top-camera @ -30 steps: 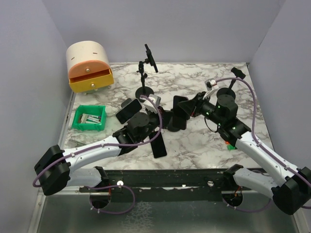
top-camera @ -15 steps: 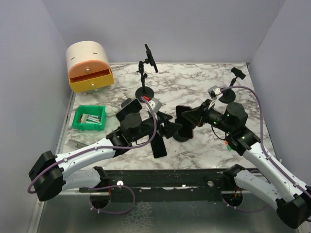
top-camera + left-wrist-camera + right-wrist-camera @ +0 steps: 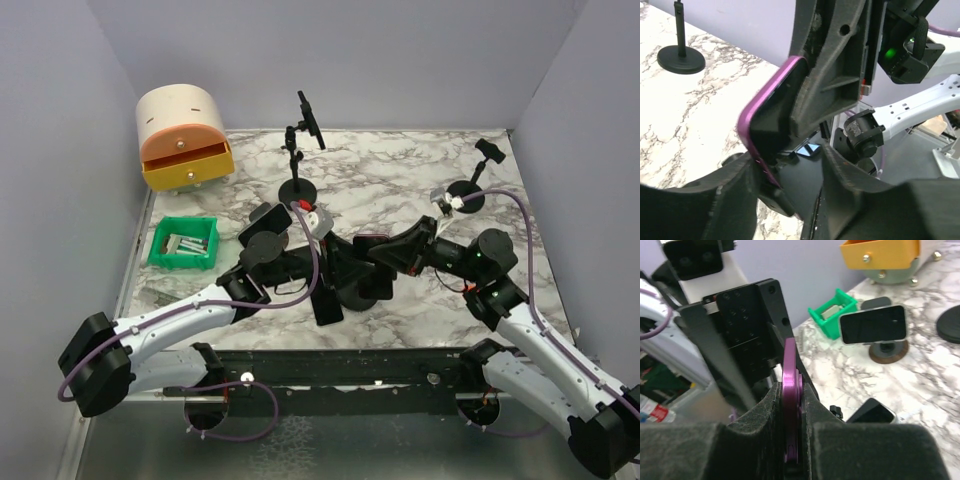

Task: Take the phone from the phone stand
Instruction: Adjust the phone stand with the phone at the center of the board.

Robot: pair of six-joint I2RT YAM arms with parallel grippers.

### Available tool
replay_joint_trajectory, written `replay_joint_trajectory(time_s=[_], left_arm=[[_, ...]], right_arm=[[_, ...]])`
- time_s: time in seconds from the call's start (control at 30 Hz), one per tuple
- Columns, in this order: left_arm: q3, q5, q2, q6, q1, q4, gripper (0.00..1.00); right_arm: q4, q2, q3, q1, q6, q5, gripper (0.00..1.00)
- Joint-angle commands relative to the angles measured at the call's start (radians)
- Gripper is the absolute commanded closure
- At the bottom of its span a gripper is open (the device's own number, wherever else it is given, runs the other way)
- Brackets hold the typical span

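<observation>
The phone has a purple case and stands on edge, pinched between my right gripper's fingers, which are shut on it. In the left wrist view the phone tilts above a black part of the phone stand at its lower edge. I cannot tell whether they still touch. My left gripper is open, its fingers spread on either side of that black part and gripping nothing. From above, both grippers meet at the table's middle over the stand's round base.
Another phone sits on a round wooden stand at the left. A dark phone lies flat near the front edge. Two empty black stands rise at the back. A green bin and an orange-drawered box are on the left.
My right gripper has drawn the purple phone toward the near edge. The left gripper was shut and now stands open, and it has shifted right and nearer with the stand.
</observation>
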Motion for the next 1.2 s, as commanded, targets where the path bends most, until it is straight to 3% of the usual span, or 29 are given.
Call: replay_joint_trajectory(time_s=[0.0, 0.23, 0.43, 0.83, 0.9, 1.03, 1.17], left_arm=[[-0.002, 0.121, 0.028, -0.038, -0.013, 0.139, 0.59], [-0.034, 0.132, 0.079, -0.136, -0.013, 0.272, 0.85], [-0.057, 0.144, 0.171, -0.25, -0.013, 0.463, 0.91], [-0.095, 0.126, 0.205, -0.248, -0.013, 0.502, 0.97], [-0.109, 0.109, 0.204, -0.237, -0.013, 0.496, 0.91], [-0.135, 0.091, 0.202, -0.223, -0.013, 0.479, 0.56], [-0.143, 0.09, 0.206, -0.225, -0.014, 0.477, 0.52]], right_arm=[[0.352, -0.009, -0.045, -0.008, 0.142, -0.092, 1.0], [0.547, 0.017, -0.106, -0.044, 0.259, -0.098, 1.0], [0.682, 0.024, -0.154, -0.087, 0.366, -0.119, 1.0], [0.106, -0.153, -0.098, -0.101, 0.045, -0.024, 1.0], [0.074, -0.166, -0.105, -0.101, 0.022, -0.001, 1.0], [0.084, -0.177, -0.13, -0.101, 0.018, 0.017, 1.0], [0.102, -0.175, -0.154, -0.101, 0.017, 0.027, 1.0]])
